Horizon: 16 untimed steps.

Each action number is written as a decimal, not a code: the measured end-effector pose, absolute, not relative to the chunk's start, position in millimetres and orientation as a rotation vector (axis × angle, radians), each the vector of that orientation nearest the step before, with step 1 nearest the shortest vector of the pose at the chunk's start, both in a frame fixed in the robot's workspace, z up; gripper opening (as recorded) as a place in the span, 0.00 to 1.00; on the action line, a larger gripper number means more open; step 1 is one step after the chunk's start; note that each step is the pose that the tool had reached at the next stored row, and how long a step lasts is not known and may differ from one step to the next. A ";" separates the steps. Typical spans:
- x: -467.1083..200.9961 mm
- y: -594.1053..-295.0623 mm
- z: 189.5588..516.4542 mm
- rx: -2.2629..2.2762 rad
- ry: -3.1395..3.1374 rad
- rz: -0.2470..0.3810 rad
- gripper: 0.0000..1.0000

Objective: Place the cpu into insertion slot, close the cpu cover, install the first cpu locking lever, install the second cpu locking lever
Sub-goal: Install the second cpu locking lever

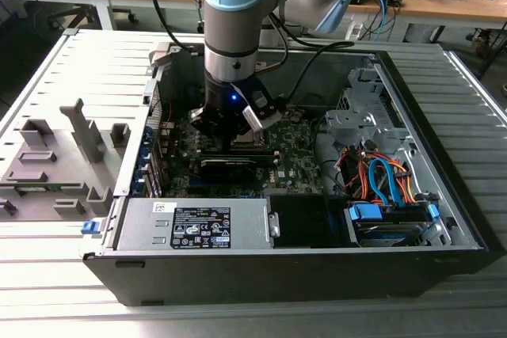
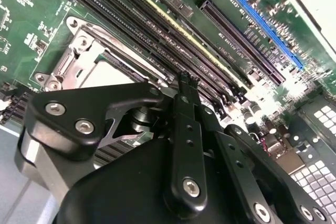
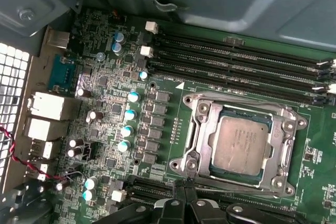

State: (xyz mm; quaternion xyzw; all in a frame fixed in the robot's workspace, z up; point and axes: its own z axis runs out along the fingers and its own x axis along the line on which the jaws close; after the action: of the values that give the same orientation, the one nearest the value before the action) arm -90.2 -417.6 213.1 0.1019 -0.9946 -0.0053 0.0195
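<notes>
The cpu (image 3: 240, 142), a pale silvery square chip, lies flat inside the insertion slot (image 3: 202, 109) on the green motherboard. The cpu cover (image 3: 251, 109), a thin silvery frame, lies around the chip with the chip's face showing through its window. My gripper (image 3: 184, 195) hovers just beside one edge of the socket, fingers shut with nothing between them. In the second wrist view the gripper (image 2: 186, 80) points at the board next to the socket, where part of the cpu (image 2: 107, 76) shows. The exterior view has the gripper (image 1: 230, 138) low inside the open computer case, over the socket.
Long black memory slots (image 3: 236, 61) run along both sides of the socket. A grey power supply (image 1: 194, 223) fills the case's front. Blue and orange cables (image 1: 380, 180) crowd the drive bay at the exterior view's right. A grey fixture (image 1: 55, 156) stands outside, at that view's left.
</notes>
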 end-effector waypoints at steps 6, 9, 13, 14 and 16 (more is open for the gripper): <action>-96.4 -411.8 209.3 0.317 -3.086 -0.016 0.11; -97.3 -410.6 208.0 0.322 -3.086 -0.017 0.11; -99.1 -410.0 206.4 0.326 -3.085 -0.016 0.11; -99.4 -410.0 206.1 0.326 -3.085 -0.016 0.11; -99.8 -410.0 205.4 0.327 -3.085 -0.016 0.11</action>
State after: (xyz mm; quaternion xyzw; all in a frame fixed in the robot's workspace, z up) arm -99.8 -410.0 205.4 0.1055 -0.9942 -0.0052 0.0197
